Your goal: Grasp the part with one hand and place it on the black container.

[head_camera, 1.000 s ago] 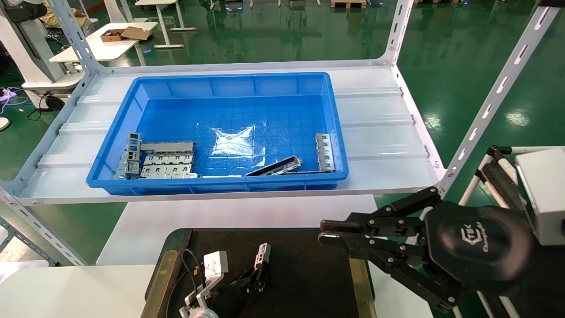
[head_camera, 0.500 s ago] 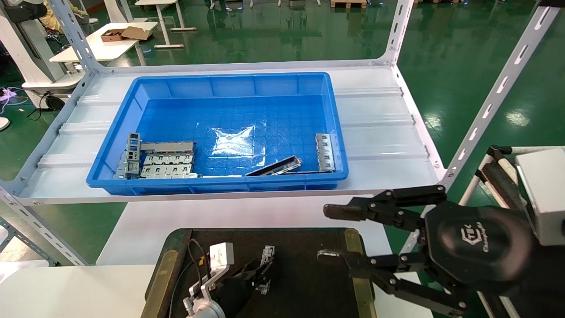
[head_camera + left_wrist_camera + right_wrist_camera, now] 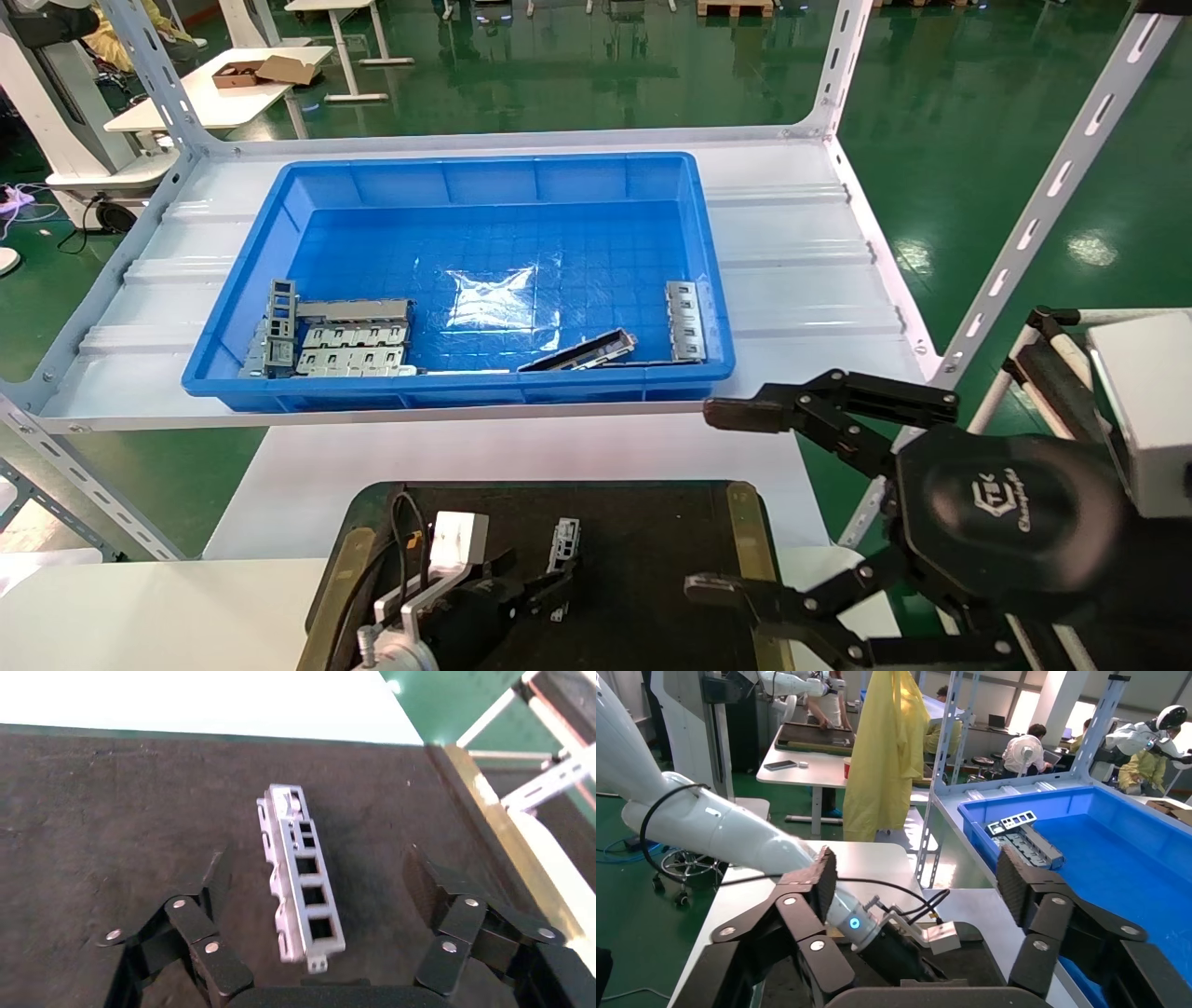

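Note:
The part [image 3: 563, 542], a silver-grey bar with a row of rectangular windows, lies on the black container [image 3: 652, 550], apart from any finger. In the left wrist view the part [image 3: 302, 874] rests on the black surface [image 3: 105, 797] between the spread fingers. My left gripper [image 3: 538, 580] is open just in front and to the left of the part; it also shows in its own wrist view [image 3: 316, 864]. My right gripper [image 3: 712, 501] hangs open wide and empty over the container's right rim, and shows in the right wrist view [image 3: 916, 864].
A blue bin [image 3: 466, 168] stands on the white shelf behind and holds stacked silver plates [image 3: 345, 340], a dark channel bar [image 3: 582, 352] and another windowed bar [image 3: 684, 321]. Shelf uprights [image 3: 1034, 214] rise at the right. The container's gold rim [image 3: 745, 531] lies under my right gripper.
My left gripper has let go of the part, laid it on the black container and drawn back a little. My right gripper has opened from nearly shut to wide.

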Available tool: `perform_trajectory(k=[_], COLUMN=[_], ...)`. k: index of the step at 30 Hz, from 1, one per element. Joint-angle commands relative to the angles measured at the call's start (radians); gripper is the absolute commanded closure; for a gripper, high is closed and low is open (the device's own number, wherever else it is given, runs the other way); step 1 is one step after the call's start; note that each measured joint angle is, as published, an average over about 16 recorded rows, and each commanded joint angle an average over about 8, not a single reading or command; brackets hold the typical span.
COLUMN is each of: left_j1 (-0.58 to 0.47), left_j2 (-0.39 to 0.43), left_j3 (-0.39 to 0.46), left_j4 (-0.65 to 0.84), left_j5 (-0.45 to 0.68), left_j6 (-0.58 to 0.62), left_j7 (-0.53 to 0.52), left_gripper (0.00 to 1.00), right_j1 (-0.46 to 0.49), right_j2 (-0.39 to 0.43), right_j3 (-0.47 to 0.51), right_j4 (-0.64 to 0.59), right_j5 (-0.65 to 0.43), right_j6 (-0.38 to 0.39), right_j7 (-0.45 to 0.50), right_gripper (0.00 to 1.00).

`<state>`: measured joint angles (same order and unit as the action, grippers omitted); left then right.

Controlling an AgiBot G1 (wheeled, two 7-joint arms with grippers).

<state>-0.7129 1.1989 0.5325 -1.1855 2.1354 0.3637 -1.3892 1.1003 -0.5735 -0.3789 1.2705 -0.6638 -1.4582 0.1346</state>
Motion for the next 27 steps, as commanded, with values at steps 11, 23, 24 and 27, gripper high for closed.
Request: perform_trajectory(k=[11, 23, 24, 27], left_j1=[-0.024, -0.04, -0.038, -0.03], left_j2=[-0.125, -0.269, -0.277, -0.299], left_j3=[0.003, -0.046, -0.057, -0.088], left_j4=[-0.173, -0.174, -0.173, -0.17], left_j5=[-0.099, -0.619, -0.655, -0.743], left_j6=[0.179, 0.356, 0.376, 0.429], left_j7=[0.026, 0.444, 0.477, 0.56], left_gripper=[0.0, 0.0, 0.0, 0.0], right_j1=[0.0, 0.0, 0.0, 0.0], right_j2=[0.0, 0.0, 0.0, 0.0], right_j3=[0.0, 0.0, 0.0, 0.0], right_j4=[0.0, 0.0, 0.0, 0.0], right_j5=[0.0, 0.0, 0.0, 0.0], right_j6=[0.0, 0.0, 0.0, 0.0], right_j7=[0.0, 0.0, 0.0, 0.0], right_gripper=[0.0, 0.0, 0.0, 0.0])
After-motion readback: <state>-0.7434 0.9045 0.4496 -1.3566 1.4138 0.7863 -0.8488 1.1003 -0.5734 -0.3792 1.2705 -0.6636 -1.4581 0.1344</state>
